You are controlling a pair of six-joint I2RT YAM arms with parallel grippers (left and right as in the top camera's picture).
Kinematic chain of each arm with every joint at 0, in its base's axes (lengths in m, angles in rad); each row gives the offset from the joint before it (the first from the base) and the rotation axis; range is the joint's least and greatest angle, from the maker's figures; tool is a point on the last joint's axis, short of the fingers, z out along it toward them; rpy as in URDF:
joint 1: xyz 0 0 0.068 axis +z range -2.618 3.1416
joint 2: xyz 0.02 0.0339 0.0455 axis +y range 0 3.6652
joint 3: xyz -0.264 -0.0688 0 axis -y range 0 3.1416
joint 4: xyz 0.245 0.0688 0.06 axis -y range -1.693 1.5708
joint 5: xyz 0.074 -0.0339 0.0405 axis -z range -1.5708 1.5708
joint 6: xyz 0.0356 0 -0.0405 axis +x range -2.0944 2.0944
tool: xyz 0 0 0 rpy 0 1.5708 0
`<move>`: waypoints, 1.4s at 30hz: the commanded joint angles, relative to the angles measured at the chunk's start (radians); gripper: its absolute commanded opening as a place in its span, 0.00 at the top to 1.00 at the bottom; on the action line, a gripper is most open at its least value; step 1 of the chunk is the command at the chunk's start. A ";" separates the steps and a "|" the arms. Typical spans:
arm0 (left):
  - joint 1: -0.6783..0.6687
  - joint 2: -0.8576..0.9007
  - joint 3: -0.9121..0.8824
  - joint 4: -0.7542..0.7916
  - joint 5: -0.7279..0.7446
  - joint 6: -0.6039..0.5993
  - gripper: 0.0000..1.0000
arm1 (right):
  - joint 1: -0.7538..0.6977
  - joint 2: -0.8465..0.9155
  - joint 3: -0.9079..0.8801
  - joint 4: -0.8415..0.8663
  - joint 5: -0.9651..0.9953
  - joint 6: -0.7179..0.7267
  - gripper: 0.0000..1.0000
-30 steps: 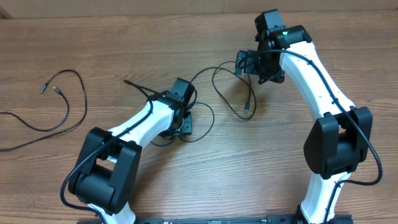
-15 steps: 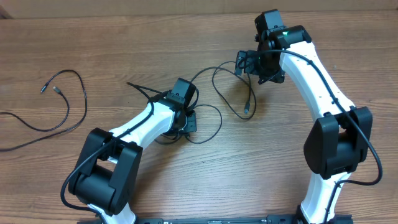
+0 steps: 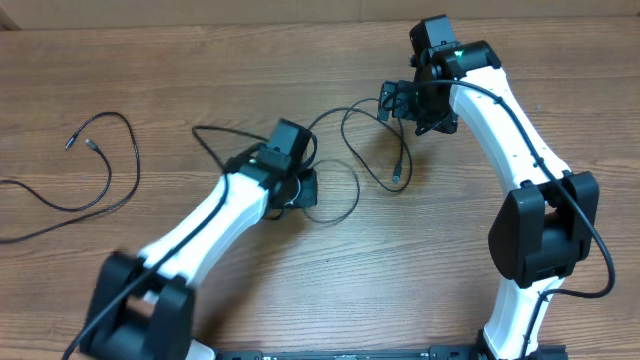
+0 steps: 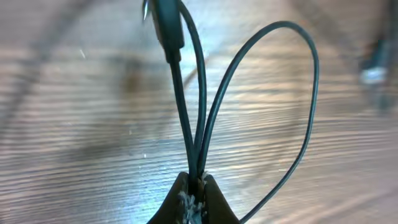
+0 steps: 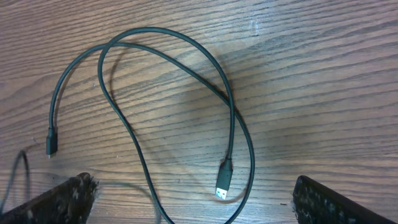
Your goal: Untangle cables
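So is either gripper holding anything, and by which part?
The left gripper is shut on bunched cable strands, along the cord, not the plug. The right gripper is open, holding nothing.

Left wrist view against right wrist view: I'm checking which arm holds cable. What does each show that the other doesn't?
Left wrist only: the left end effector shut on a black cable loop. Right wrist only: the right end effector open above a slack cable with its USB plug. Both: thin black cable over the wooden table.

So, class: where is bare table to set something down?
Bare: front centre, between the white left arm and white right arm; also beyond the thin black loose cable far left. Crowded: the looped black cables mid-table.
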 commanded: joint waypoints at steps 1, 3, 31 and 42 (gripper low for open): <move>-0.003 -0.111 0.024 0.002 -0.106 0.039 0.96 | 0.002 -0.009 0.005 0.005 -0.002 -0.003 0.00; -0.002 -0.164 0.024 0.002 -0.214 0.039 0.96 | 0.002 -0.009 0.005 0.005 -0.002 -0.003 0.00; 0.534 -0.357 0.024 0.135 -0.616 0.071 0.96 | 0.002 -0.009 0.005 0.005 -0.002 -0.003 0.00; 0.831 -0.354 0.024 0.445 -0.616 0.283 0.96 | 0.002 -0.009 0.005 0.005 -0.002 -0.003 0.00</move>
